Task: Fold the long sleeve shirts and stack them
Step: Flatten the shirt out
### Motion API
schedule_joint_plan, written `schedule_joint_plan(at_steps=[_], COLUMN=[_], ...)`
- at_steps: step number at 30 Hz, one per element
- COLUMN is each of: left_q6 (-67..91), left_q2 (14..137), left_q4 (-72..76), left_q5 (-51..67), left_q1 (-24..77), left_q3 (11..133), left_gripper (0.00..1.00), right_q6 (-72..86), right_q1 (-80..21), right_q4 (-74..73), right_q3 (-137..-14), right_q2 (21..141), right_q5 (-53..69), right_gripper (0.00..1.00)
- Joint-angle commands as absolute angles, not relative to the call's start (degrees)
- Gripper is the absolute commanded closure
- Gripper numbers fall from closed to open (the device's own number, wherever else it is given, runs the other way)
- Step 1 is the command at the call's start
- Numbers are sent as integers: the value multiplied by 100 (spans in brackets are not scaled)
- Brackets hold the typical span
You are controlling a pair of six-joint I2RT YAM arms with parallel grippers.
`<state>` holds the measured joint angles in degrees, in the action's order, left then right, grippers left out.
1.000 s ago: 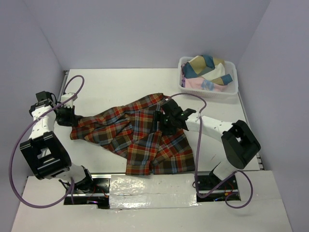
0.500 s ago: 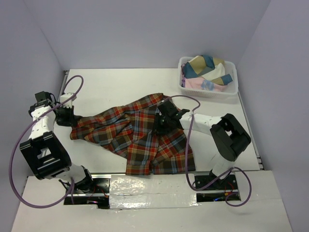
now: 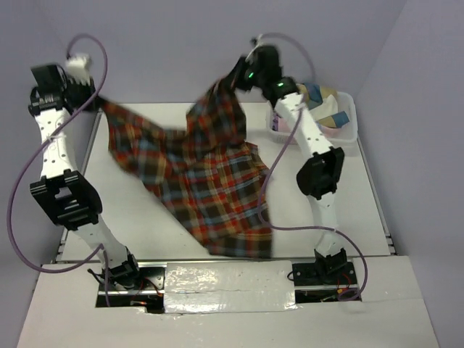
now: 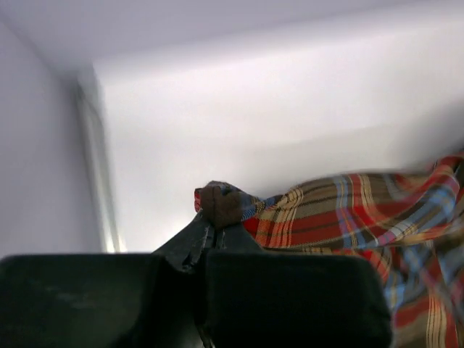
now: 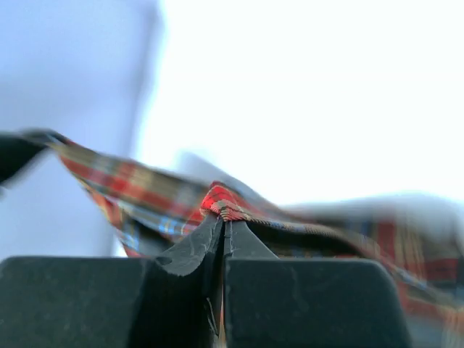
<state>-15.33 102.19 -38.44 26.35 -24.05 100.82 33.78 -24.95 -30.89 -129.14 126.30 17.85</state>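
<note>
The plaid long sleeve shirt (image 3: 206,174) in red-orange, brown and blue hangs in the air, stretched between both raised arms, its lower hem near the table's front edge. My left gripper (image 3: 96,100) is shut on one bunched end of the shirt (image 4: 326,210) high at the back left. High at the back centre my right gripper (image 3: 233,81) is shut on a fold of the cloth (image 5: 228,206). In both wrist views the fingers pinch plaid fabric tight.
A white lattice basket (image 3: 348,130) with folded pastel cloths sits at the back right, just behind the right arm. The table's metal rail (image 3: 90,138) runs along the left side. Walls close in on three sides.
The shirt lay spread on the table; now both arms have swung up high with it. The right gripper closed on the cloth and lifted it. The left kept its hold.
</note>
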Motion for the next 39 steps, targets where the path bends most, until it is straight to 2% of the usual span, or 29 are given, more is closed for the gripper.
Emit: schedule_joint_plan(at_steps=[1,3,4,5,6,8,10,12,13,16,19,20,21,22,24,25,27,28,30,31,33,35,37,39], left_q6=[-205,447,614,963,1115,1440,1485,1285,1283,731,118,-329,-769,-1818,-2825,-3874,-4856,-5757,-6334,-6624,-6479,-6232,-6161,-6553], left_q2=[10255,10510,10520,10529,10451,10371,10240,10030,9941,9581,9343,9273,9255,9203,8974,8887,8658,8562,8499,8482,8438,8324,8192,8130], left_q4=[-2229,-1534,-1251,-935,-357,60,368,343,343,36,-771,-1583,-2095,-2570,-3609,-3952,-4950,-5314,-6027,-6125,-5621,-5214,-5080,-5525], left_q5=[2963,2927,2953,3058,3102,3268,3392,3445,3437,3550,4058,4078,4035,3738,3376,3166,3085,2981,2744,2359,1866,1470,1564,2089], left_q1=[-2285,-2285,-2285,-2276,-2276,-2233,-2189,-2197,-2197,-2398,-2889,-2996,-3058,-3119,-3111,-3120,-3103,-3103,-3103,-3111,-3172,-3269,-3348,-3340], left_q3=[12313,13231,13323,13350,13194,12930,12508,12001,11832,11155,10706,10583,10512,10407,9653,9355,8449,7942,7473,7070,6725,6530,6748,6916], left_gripper=[100,100,100,100,100,100,100,100,100,100,100,100,100,100,100,100,86,67,45,21,3,1,2,9], right_q6=[4048,4673,4519,4056,3921,4120,4297,4027,3895,3420,2989,2884,2787,2603,2462,2391,2391,2469,2653,3081,3531,3804,3823,3718], right_q1=[-1768,-1407,-1345,-1327,-1275,-1161,-1011,-1002,-1002,-1011,-1028,-1046,-1055,-1124,-1256,-1483,-1835,-2359,-2872,-3031,-3313,-3401,-3401,-3401], right_q4=[-1449,910,862,513,49,-18,385,475,335,-394,-554,-423,-335,-247,-150,-176,-351,-430,-335,-21,542,790,695,581], right_q3=[-15565,-13154,-13192,-14289,-14883,-15380,-14603,-13285,-13280,-12623,-10974,-9872,-9313,-8237,-7273,-6451,-5778,-5209,-4713,-4206,-3746,-3472,-3507,-3673], right_q2=[11655,10622,10400,10537,10773,11136,10639,10137,10056,9714,8836,8546,7890,7536,6650,6392,5857,5732,5538,5520,5563,5677,5722,5783], right_q5=[2450,2076,1900,1733,1818,2160,2276,2259,2320,2723,3067,3050,2998,2884,2725,2577,2374,2086,1890,1951,2144,2136,2005,1846], right_gripper=[100,100,100,100,100,100,100,100,100,100,100,100,100,100,100,100,100,100,100,100,100,100,100,100])
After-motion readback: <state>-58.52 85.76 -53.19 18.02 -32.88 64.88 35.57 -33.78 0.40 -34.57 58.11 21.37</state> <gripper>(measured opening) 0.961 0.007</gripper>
